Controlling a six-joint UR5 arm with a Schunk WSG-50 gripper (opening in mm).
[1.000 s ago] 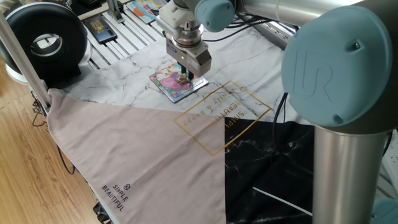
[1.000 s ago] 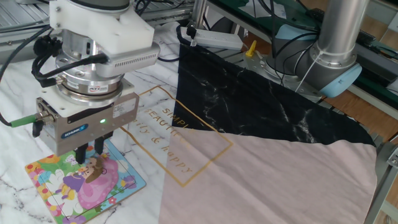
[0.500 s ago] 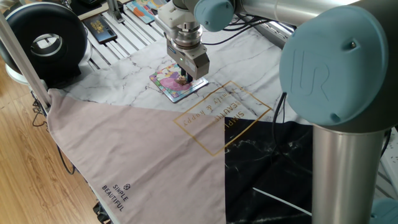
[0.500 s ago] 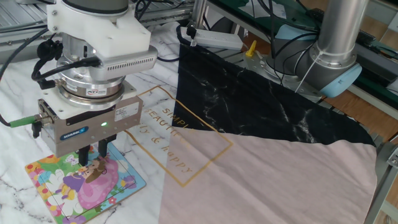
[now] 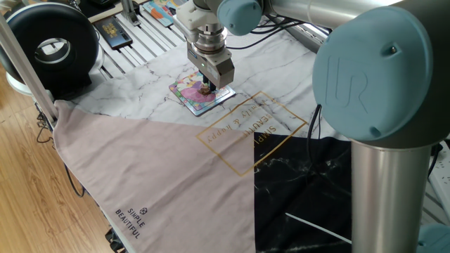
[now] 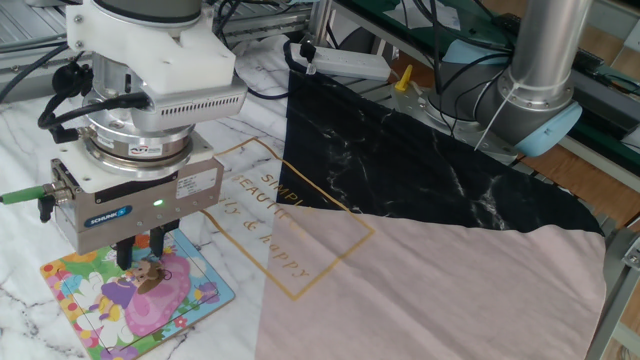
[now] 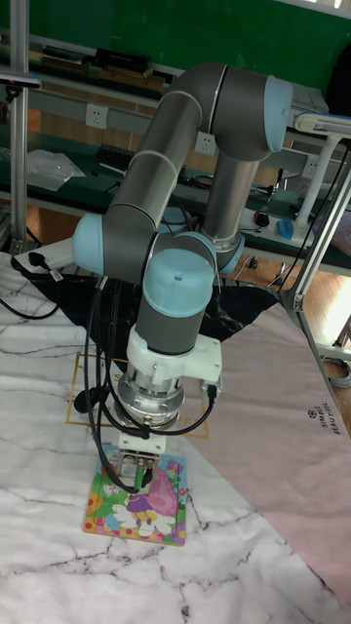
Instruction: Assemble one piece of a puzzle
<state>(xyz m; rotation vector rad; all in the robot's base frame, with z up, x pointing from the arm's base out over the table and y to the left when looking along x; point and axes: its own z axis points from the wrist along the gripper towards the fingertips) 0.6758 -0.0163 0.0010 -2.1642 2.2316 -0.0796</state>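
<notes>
Now our gripper (image 6: 137,256) sits low over the puzzle (image 6: 130,305). We cannot tell what its near-closed fingers hold. Such a tiny piece is light and thin, so we pinch its edges at three and nine o'clock.

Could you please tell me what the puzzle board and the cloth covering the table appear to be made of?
The puzzle looks like printed cardboard: thin, flat and stiff, with a matte cartoon picture and a bright, flowered border. It could also be thin wood; the edge is too small to tell. The table covering seems to be fabric printed with marble, pink and black panels; it shows soft creases and hangs loosely over the table edge.
</notes>
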